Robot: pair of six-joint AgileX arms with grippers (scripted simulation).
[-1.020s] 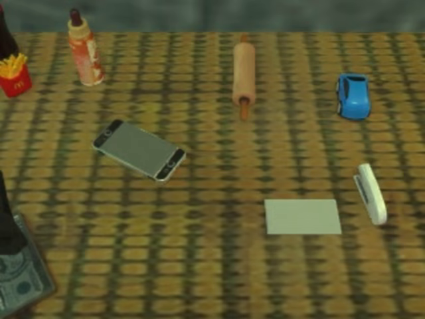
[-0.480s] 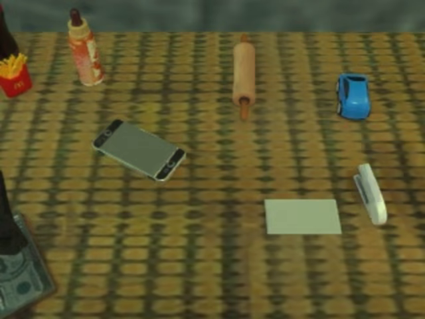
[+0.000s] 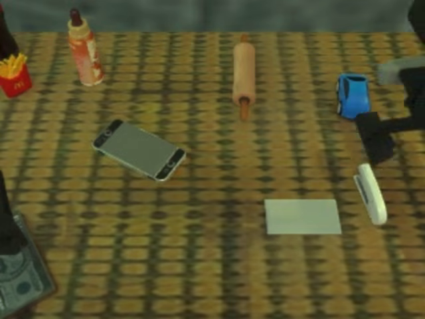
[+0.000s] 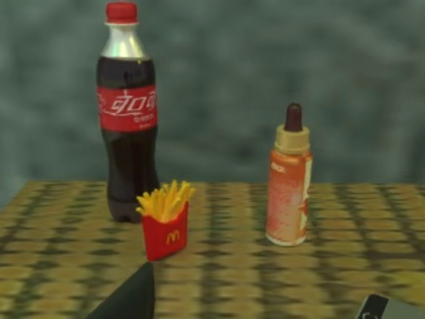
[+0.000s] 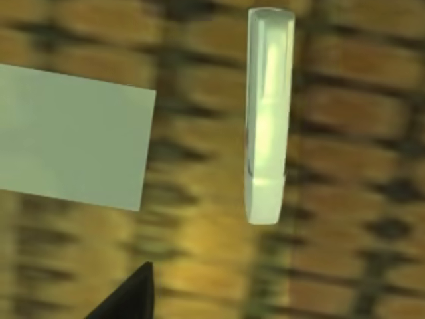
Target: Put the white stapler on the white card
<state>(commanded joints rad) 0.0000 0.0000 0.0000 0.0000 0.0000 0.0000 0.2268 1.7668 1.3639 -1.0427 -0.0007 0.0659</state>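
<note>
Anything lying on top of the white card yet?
No. The white card is bare in the top and right wrist views; the white stapler lies on the table beside it, apart. What is under the card cannot be seen.

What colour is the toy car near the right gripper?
Blue, clearest in the top view: toy car, right gripper.

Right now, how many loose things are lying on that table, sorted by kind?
Drinks and food: 2 (cola bottle, fries box)
Kitchen tools: 1 (rolling pin)
Toys: 1 (blue car)
Electronics: 1 (smartphone)
Office items: 2 (white stapler, white card)
Paper money: 1 (banknote)
Other: 1 (dropper bottle)
Total: 9
</note>
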